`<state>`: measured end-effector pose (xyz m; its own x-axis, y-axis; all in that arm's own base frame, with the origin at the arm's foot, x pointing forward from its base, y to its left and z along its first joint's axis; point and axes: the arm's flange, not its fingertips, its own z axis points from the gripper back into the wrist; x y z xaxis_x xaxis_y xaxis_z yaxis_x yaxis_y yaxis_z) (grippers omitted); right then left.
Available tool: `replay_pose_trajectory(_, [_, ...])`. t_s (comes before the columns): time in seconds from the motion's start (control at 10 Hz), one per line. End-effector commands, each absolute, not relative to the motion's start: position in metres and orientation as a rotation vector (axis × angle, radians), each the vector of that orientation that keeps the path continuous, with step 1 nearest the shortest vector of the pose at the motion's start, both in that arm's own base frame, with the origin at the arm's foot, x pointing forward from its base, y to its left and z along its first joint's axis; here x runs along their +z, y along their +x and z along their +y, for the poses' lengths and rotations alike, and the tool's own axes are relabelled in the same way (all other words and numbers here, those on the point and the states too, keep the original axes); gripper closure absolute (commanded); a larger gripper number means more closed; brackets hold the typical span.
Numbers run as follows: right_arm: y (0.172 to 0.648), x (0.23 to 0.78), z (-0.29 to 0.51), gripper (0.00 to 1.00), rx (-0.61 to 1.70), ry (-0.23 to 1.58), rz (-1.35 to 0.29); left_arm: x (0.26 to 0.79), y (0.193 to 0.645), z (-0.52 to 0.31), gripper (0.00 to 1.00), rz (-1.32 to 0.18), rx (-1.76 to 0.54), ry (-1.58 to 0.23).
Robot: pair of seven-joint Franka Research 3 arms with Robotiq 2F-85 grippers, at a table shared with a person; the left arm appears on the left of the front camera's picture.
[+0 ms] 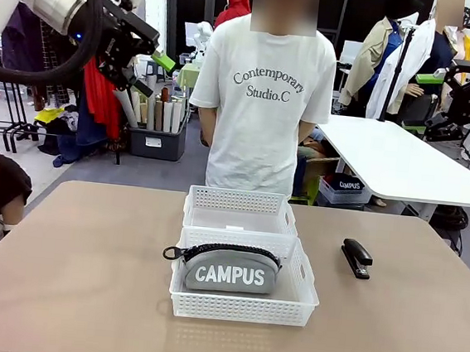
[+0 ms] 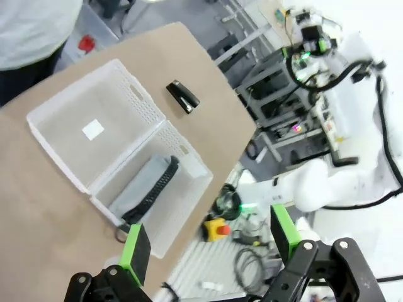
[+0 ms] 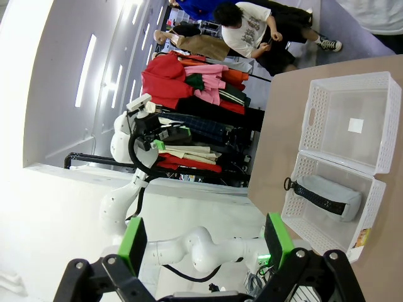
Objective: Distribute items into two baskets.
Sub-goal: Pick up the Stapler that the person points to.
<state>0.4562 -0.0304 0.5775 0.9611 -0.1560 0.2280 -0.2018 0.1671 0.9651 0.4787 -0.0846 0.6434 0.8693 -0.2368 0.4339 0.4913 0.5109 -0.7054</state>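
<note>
Beige surface [image 1: 67, 276] lies well below left claw [image 2: 208, 234] and right claw [image 3: 204, 228], both spread empty, with the pouch [image 1: 230, 274] in the nearer basket [image 1: 242, 314]; next the stapler [image 1: 357, 258], on the right claw's side, probably needs carrying into the farther basket [image 1: 241, 200].

Front camera looks across the tabletop [image 1: 86, 253] at the person [image 1: 263, 104]; both wrist cameras, high above, share the baskets [image 2: 63, 138].

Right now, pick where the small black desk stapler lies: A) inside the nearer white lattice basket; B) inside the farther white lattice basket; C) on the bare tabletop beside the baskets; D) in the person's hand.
C: the small black desk stapler lies flat on the brown tabletop, apart from and to the right of the nearer white lattice plastic basket.
</note>
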Motion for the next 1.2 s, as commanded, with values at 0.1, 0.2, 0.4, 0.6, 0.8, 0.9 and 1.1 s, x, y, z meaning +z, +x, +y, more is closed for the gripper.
replay_pose_trajectory(0.1, [0.455,0.579,-0.029,0.0,0.036,1.407,-0.302,0.652,0.491,-0.043,0.0,-0.188,-0.154,-1.174])
replay_pose_trajectory(0.2, [0.455,0.579,-0.029,0.0,0.036,1.407,-0.302,0.654,0.493,-0.024,0.0,-0.166,-0.106,-1.243])
replay_pose_trajectory(0.4, [0.455,0.579,-0.029,0.0,0.036,1.407,-0.302,0.656,0.492,-0.003,0.0,-0.189,-0.045,-1.325])
replay_pose_trajectory(0.6, [0.455,0.579,-0.029,0.0,0.036,1.407,-0.302,0.651,0.49,0.008,0.0,-0.186,-0.005,-1.383])
replay_pose_trajectory(0.8, [0.455,0.579,-0.029,0.0,0.036,1.407,-0.302,0.65,0.487,0.016,0.0,-0.208,-0.008,-1.407])
replay_pose_trajectory(0.9, [0.455,0.579,-0.029,0.0,0.036,1.407,-0.302,0.651,0.487,0.016,0.0,-0.216,-0.017,-1.412])
replay_pose_trajectory(1.1, [0.455,0.579,-0.029,0.0,0.036,1.407,-0.302,0.651,0.495,0.018,0.0,-0.201,-0.004,-1.382])
